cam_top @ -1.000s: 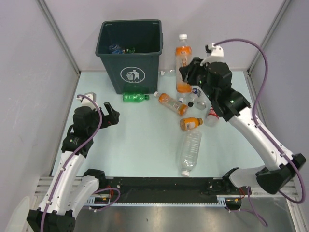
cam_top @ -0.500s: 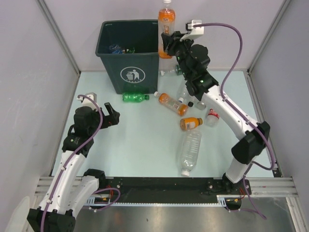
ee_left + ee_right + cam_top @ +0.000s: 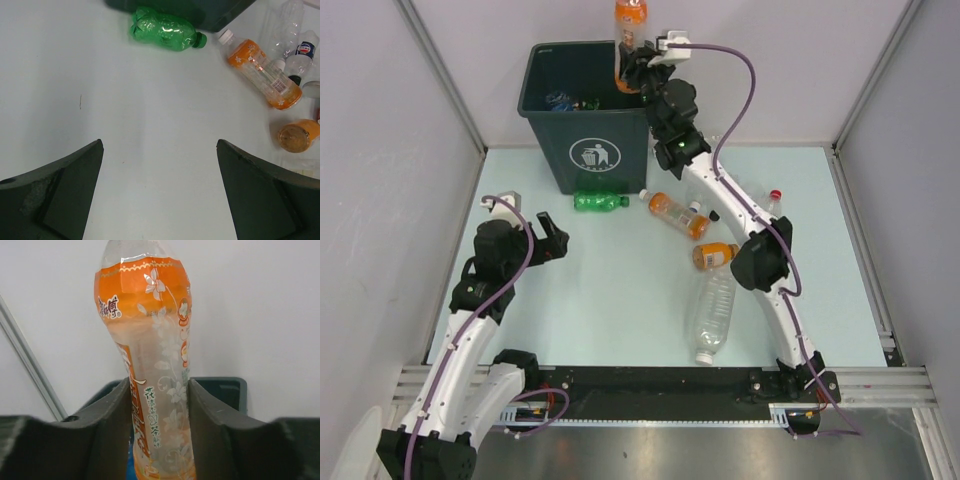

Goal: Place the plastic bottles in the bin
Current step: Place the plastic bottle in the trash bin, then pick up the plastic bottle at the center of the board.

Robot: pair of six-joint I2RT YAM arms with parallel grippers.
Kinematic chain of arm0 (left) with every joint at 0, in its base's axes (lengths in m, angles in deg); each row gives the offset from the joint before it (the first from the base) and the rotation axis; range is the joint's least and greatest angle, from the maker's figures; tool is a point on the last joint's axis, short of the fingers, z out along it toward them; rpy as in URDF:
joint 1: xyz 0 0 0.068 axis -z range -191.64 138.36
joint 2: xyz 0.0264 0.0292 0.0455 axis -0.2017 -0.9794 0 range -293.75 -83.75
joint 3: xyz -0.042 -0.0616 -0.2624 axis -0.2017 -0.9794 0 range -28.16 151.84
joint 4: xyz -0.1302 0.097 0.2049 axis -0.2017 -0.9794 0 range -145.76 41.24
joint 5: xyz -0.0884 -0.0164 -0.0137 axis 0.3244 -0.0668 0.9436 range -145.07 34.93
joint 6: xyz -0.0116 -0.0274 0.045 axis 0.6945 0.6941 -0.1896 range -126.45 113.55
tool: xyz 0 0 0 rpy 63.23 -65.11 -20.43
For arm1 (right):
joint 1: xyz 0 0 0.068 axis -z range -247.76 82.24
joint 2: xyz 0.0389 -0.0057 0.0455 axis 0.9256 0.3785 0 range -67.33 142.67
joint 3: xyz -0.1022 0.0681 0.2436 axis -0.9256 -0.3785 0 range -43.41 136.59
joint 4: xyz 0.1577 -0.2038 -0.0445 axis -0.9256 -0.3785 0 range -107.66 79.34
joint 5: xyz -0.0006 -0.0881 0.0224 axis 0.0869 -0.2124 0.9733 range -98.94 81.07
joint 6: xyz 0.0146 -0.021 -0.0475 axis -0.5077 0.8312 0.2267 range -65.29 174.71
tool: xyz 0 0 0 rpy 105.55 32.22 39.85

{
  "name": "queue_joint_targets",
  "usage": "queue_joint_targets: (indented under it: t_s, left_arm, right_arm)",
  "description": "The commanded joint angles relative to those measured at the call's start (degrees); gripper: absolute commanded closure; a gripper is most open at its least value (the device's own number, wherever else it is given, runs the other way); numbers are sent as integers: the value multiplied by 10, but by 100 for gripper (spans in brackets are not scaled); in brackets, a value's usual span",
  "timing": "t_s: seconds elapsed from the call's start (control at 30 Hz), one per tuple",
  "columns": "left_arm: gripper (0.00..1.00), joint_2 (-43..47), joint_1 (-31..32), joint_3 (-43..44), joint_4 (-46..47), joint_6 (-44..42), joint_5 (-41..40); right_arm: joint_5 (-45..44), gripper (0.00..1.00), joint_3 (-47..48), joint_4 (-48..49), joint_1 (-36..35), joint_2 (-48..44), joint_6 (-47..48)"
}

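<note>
My right gripper (image 3: 632,72) (image 3: 159,386) is opening around an upright orange-filled plastic bottle (image 3: 629,22) (image 3: 145,315), letting it go over the right rim of the dark green bin (image 3: 535,100) (image 3: 227,390). A few bottles (image 3: 575,101) lie inside the bin. On the table lie a green bottle (image 3: 598,201) (image 3: 165,31), an orange bottle with a white cap (image 3: 677,214) (image 3: 262,75), a short orange bottle (image 3: 716,255) (image 3: 299,136) and a large clear bottle (image 3: 712,312). My left gripper (image 3: 555,238) (image 3: 160,145) hangs open over bare table, below and left of the green bottle.
A red-capped bottle (image 3: 774,200) shows behind the right arm's elbow. Two clear bottles, one with a blue label (image 3: 302,55), lie beside the orange one. White walls with metal posts enclose the table at the back and sides.
My right arm has lifted the orange-filled bottle from the table at the right and carried it up and leftwards to the bin's rim. The left arm has not moved.
</note>
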Motion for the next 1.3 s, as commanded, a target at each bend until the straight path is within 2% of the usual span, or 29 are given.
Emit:
queue_joint_targets:
  t_s: [0.0,0.07,0.1,0.17,0.33,0.5,0.73,0.97,1.17,1.27]
  left_arm:
    - [0,-2,-3,-2,15,4,11]
    - [0,-4,-5,-1,16,4,12]
    - [0,-4,-4,-1,15,4,12]
    - [0,-6,-4,-1,14,4,12]
    - [0,-4,-4,-2,15,3,12]
    - [0,-2,-4,-2,14,5,11]
    - [0,1,-4,-1,12,4,5]
    - [0,1,-4,0,8,1,2]
    - [0,-1,-5,4,1,0,-1]
    - [0,1,-5,4,2,-1,0]
  right_arm:
    - [2,44,50,8,3,24,15]
    - [4,31,47,1,7,26,7]
    - [8,13,46,-6,9,25,6]
    - [11,0,44,-12,12,24,4]
    - [10,0,36,-18,12,7,16]
    - [-2,0,-7,-19,6,-52,31]
    - [-37,0,-192,-27,-7,-207,42]
    - [-84,0,-387,-133,-8,-377,3]
    - [-111,0,-512,-240,-4,-503,-8]
    - [-130,0,-549,-309,19,-553,-46]
